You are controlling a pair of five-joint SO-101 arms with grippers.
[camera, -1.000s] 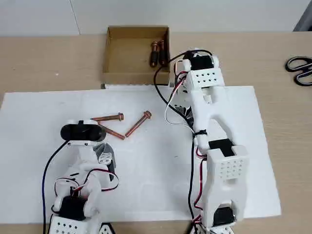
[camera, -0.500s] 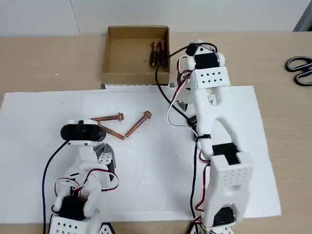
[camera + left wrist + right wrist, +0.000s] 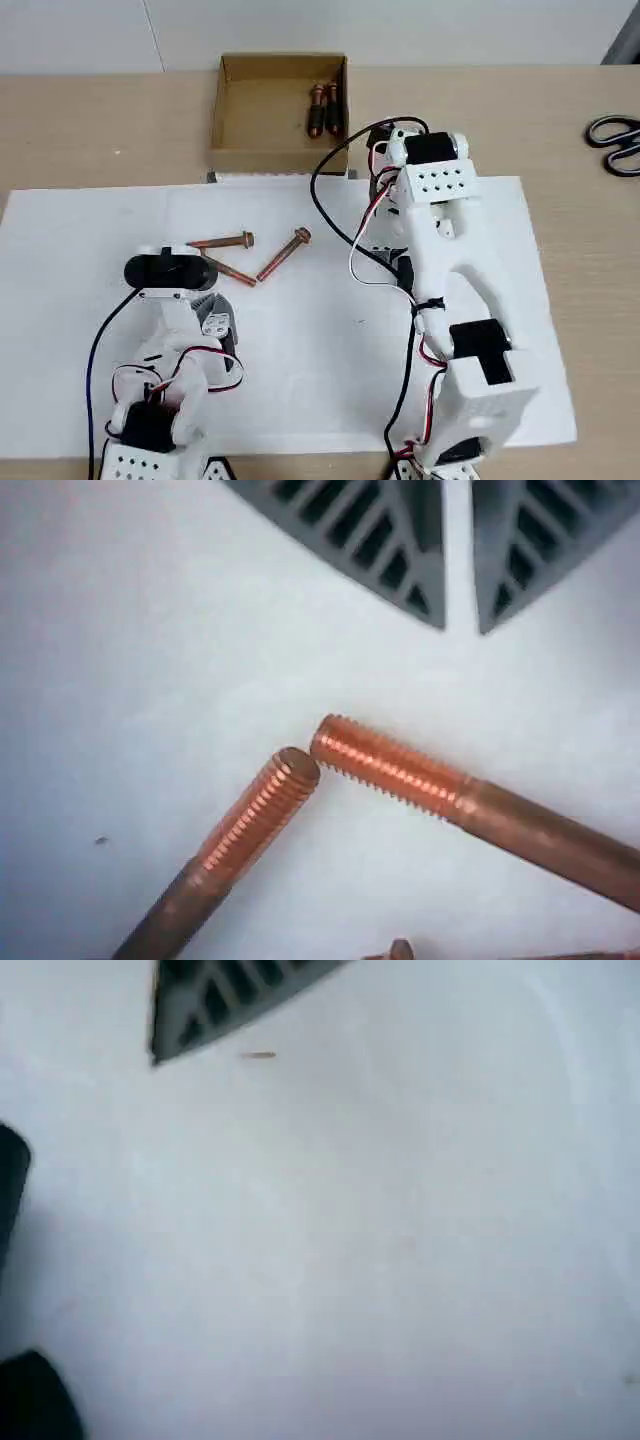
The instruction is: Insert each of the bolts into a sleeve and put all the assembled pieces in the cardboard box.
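Observation:
Three copper bolts lie on the white paper: one (image 3: 222, 241) flat across, one (image 3: 284, 253) slanted, one (image 3: 230, 270) nearest my left arm (image 3: 165, 270). In the left wrist view the threaded ends of two bolts (image 3: 400, 770) (image 3: 240, 840) almost meet just ahead of my left gripper (image 3: 460, 620), which is shut to a thin slit and holds nothing. The cardboard box (image 3: 240, 110) at the back holds two assembled pieces (image 3: 323, 108) by its right wall. My right arm (image 3: 435, 180) hovers over the paper near the box's right corner; one grey finger (image 3: 215, 1005) shows above bare paper, open and holding nothing.
The white paper (image 3: 300, 370) covers the middle of the wooden table. Scissors (image 3: 615, 140) lie at the far right edge. A black cable (image 3: 330, 190) loops from the right arm past the box's front right corner.
My right arm has drawn back from the box's right side, toward the near edge and slightly right. The left arm and the three bolts have stayed put.

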